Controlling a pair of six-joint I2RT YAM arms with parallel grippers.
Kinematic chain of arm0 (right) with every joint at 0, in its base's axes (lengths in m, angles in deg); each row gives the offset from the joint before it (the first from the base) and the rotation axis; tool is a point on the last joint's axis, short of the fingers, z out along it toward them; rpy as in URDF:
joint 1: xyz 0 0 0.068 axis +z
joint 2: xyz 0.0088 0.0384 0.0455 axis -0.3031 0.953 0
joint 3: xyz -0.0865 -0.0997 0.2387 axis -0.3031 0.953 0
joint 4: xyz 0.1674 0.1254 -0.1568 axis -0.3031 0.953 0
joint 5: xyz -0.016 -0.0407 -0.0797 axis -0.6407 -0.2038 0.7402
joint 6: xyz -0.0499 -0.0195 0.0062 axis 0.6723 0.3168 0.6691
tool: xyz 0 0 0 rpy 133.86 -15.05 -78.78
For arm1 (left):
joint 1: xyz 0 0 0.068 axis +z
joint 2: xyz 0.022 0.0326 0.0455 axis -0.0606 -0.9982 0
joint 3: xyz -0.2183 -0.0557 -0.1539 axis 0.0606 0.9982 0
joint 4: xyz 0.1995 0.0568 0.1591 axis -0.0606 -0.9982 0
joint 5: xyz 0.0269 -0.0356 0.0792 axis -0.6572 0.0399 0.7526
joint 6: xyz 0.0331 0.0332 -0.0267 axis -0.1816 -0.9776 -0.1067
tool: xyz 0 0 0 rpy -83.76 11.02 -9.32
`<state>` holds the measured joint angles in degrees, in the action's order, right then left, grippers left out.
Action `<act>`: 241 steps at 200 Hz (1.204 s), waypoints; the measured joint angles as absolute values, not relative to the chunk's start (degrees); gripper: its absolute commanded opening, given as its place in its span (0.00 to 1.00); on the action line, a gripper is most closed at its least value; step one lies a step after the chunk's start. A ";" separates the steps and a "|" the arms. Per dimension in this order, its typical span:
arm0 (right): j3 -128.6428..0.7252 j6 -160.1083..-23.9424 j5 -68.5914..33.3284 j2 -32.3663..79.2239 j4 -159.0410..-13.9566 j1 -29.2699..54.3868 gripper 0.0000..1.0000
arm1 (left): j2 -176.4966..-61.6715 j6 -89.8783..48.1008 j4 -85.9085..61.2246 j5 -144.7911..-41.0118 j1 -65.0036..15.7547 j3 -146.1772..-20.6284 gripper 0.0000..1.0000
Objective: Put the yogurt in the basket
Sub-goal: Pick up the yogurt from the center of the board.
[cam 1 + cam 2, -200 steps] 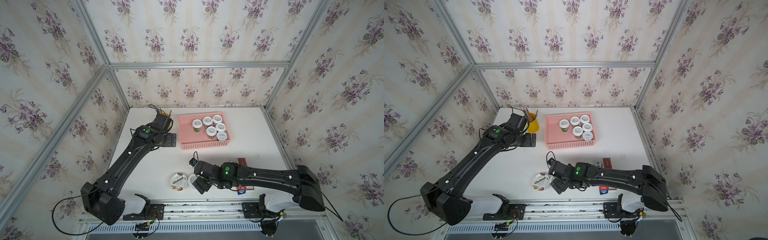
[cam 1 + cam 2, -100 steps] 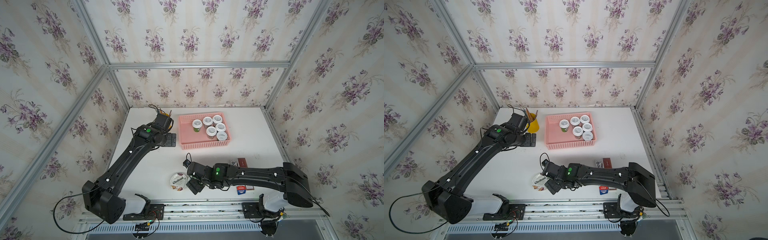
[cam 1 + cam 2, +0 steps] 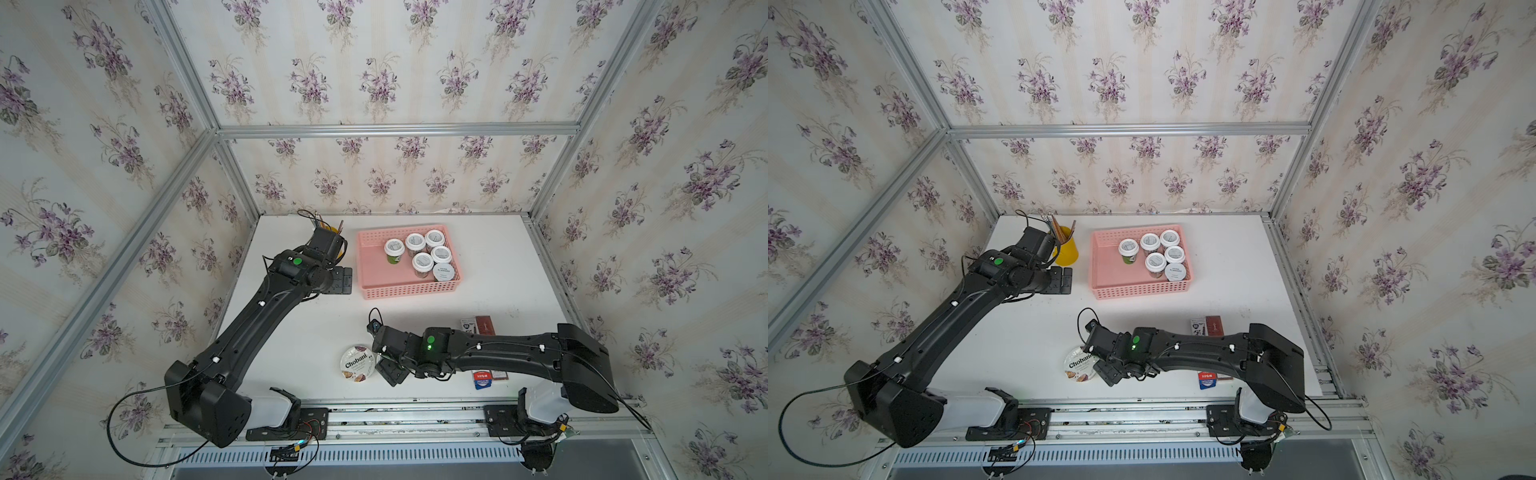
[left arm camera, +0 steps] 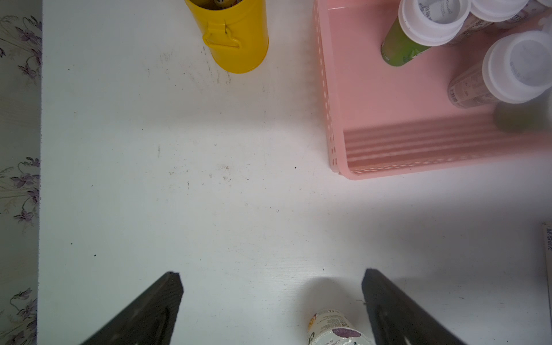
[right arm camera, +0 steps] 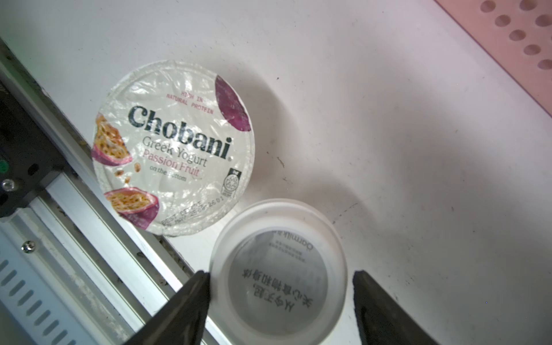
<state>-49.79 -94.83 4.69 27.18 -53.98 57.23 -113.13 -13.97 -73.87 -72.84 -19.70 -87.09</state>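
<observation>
Yogurt [image 5: 277, 268] between jaws of right tool [image 5: 280, 273]

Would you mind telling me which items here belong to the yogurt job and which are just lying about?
Job in hand:
pink basket
six yogurt cups inside it
Chobani cup
white-lidded cup beside it

Lying about:
yellow pencil cup
flat packets

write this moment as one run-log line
phase: grasp approach | right tool: open, straddling white-lidded cup beside Chobani cup | left tool: open, empty, beside basket | in basket: six cups | outside: two
</observation>
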 measured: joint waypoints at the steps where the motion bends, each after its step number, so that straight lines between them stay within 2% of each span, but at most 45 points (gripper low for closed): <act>1: -49.79 -94.85 4.76 27.18 -53.95 57.23 0.78 | -113.13 -13.97 -73.87 -72.84 -19.70 -87.09 0.99; 64: -49.25 -95.92 7.12 27.07 -53.60 56.57 0.77 | -112.34 -13.99 -73.73 -71.94 -19.70 -86.28 0.99; 145: -50.73 -96.53 3.97 26.27 -54.02 56.16 0.95 | -111.42 -15.04 -73.97 -69.91 -19.70 -87.18 0.99; 241: -52.96 -96.46 5.02 30.77 -52.84 56.16 0.95 | -111.36 -15.63 -74.02 -69.10 -19.64 -87.16 0.99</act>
<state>-52.96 -96.46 5.02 30.77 -52.84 56.16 -111.36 -15.63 -74.02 -69.10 -19.64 -87.16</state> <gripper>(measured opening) 0.958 0.988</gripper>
